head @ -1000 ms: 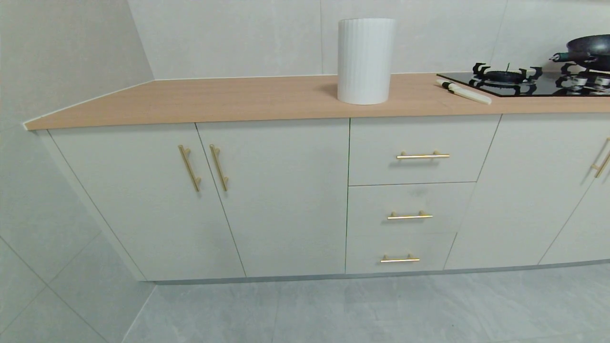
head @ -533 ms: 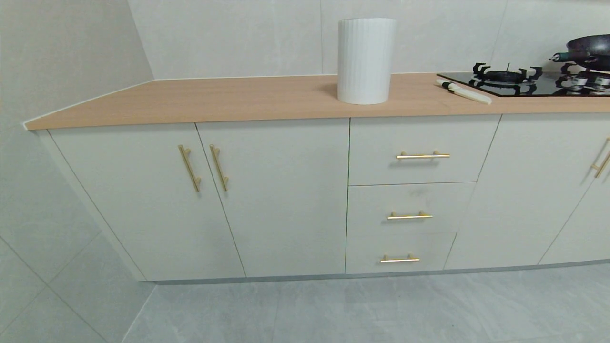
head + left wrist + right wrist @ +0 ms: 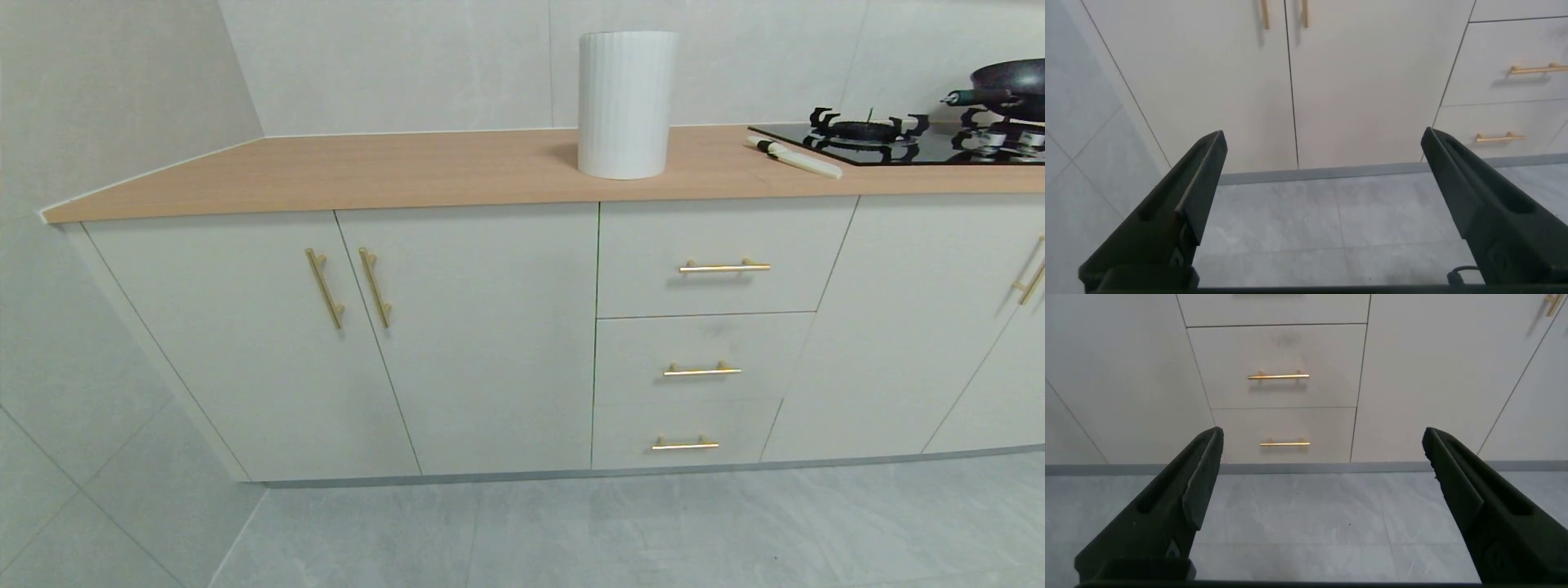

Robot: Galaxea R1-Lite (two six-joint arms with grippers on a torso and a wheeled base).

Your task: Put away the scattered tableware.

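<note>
A white ribbed cylindrical holder (image 3: pixel 627 104) stands upright on the wooden countertop (image 3: pixel 392 171). To its right a knife (image 3: pixel 793 157) with a pale blade and dark band lies flat by the stove's edge. My left gripper (image 3: pixel 1323 155) hangs low over the grey floor, open, facing the double cabinet doors (image 3: pixel 1286 73). My right gripper (image 3: pixel 1323 449) is also open and empty, low before the stack of drawers (image 3: pixel 1279 376).
A black gas hob (image 3: pixel 906 139) with a dark pan (image 3: pixel 1008 82) sits at the far right. Below the counter are two doors with gold handles (image 3: pixel 349 287) and three drawers (image 3: pixel 710 318). A tiled wall closes the left side. Grey floor (image 3: pixel 571 531) lies open in front.
</note>
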